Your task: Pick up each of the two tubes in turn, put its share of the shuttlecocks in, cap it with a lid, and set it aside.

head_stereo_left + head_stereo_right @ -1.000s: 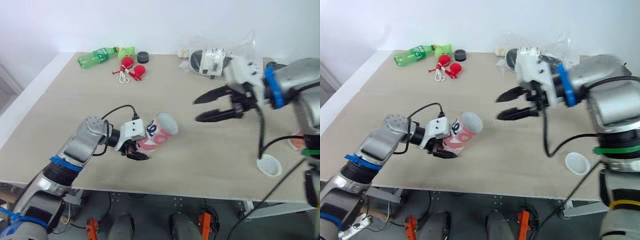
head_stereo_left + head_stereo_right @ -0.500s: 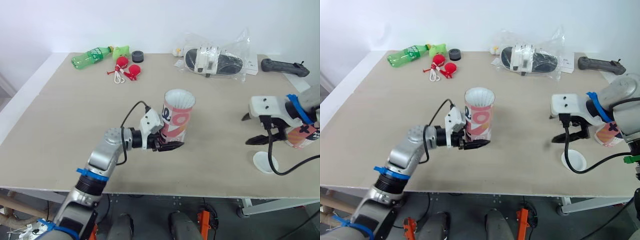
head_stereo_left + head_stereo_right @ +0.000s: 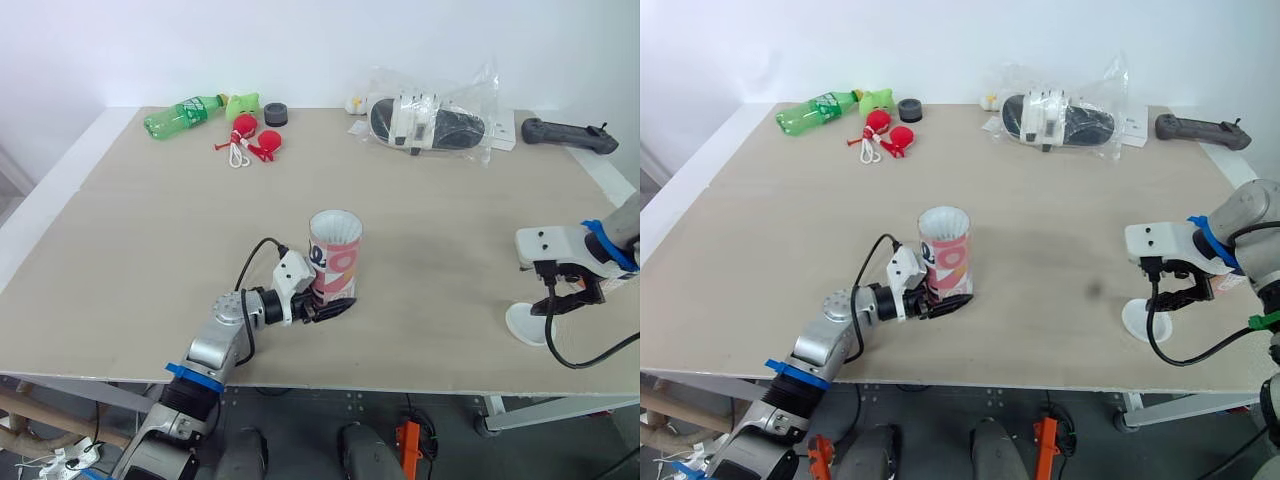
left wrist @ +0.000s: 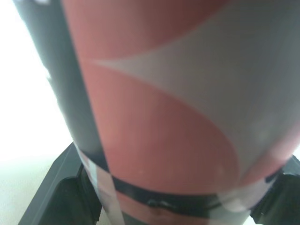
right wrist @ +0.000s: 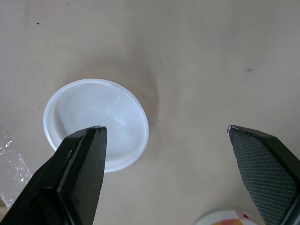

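A pink-and-white tube (image 3: 335,257) stands upright near the table's front edge, its open white mouth facing up. My left gripper (image 3: 328,308) is shut on its lower part, and the tube's wall (image 4: 164,117) sits between the black fingers (image 4: 56,187) in the left wrist view. At the right, my right gripper (image 3: 563,302) hangs open just over a white lid (image 3: 522,325). In the right wrist view the lid (image 5: 96,124) lies rim-up by one fingertip (image 5: 86,150), nothing touching it. The rim of the second tube (image 5: 220,218) peeks in close by.
Along the far edge lie a green bottle (image 3: 185,110), red toys with a cord (image 3: 255,137), a black puck (image 3: 276,115), a clear bag with black and white items (image 3: 430,115) and a black controller (image 3: 565,133). The table's front edge (image 3: 330,385) runs close under both grippers.
The tube went from lying tilted in my left gripper to upright, then came down nearer the front edge. My right gripper swung from mid-table to the right and lowered over the lid.
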Robot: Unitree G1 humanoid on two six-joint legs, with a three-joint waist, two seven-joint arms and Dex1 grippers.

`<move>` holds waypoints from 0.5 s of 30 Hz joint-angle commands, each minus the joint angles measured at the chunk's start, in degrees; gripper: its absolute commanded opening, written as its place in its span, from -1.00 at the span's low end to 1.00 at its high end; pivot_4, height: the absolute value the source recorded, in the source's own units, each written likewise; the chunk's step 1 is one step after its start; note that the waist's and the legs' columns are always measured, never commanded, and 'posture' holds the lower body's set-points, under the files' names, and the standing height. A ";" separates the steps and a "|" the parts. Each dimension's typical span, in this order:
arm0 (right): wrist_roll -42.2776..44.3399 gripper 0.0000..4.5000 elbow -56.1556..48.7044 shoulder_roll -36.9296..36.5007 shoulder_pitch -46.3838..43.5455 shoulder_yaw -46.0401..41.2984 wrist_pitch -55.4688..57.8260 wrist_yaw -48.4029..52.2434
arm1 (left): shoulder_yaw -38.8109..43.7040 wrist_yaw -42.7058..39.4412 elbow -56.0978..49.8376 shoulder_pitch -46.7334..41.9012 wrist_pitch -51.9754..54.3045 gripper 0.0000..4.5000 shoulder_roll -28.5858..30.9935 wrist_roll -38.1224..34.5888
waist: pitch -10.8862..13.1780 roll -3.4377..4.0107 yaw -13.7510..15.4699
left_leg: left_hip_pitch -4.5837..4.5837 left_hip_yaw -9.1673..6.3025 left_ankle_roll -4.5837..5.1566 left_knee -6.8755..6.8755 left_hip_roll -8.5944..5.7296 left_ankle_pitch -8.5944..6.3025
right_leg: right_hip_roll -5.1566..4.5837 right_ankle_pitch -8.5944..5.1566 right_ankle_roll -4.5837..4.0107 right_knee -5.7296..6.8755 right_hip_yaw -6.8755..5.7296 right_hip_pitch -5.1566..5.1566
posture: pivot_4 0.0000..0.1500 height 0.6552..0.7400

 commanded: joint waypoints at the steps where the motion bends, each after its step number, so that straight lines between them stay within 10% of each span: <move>1: -1.77 0.97 2.54 0.36 -0.68 -0.98 -1.30 0.32 | -0.33 0.37 -0.53 -0.06 -2.23 0.40 -0.47 0.34 | 0.00 0.00 0.01 | 0.00 0.00 0.00 0.00 0.00 0.00 | 0.00 0.00 0.00 0.00 0.00 0.00 | 1.00 1.00; 12: -4.21 0.97 9.33 4.41 -0.99 -0.76 -1.87 -0.50 | -0.84 0.40 -0.99 0.35 -2.72 0.40 -0.24 0.46 | -0.01 0.01 0.01 | 0.04 0.00 -0.02 -0.01 0.00 0.01 | 0.00 0.02 0.00 0.00 0.01 0.05 | 1.00 1.00; 15: -4.56 0.61 10.65 5.12 -1.41 -0.56 -2.00 -0.44 | -0.75 0.50 -1.06 0.36 -2.74 0.40 -0.23 0.41 | 0.01 -0.05 -0.01 | 0.18 0.00 -0.03 0.00 0.00 0.02 | 0.00 0.02 0.00 0.00 0.01 0.19 | 1.00 1.00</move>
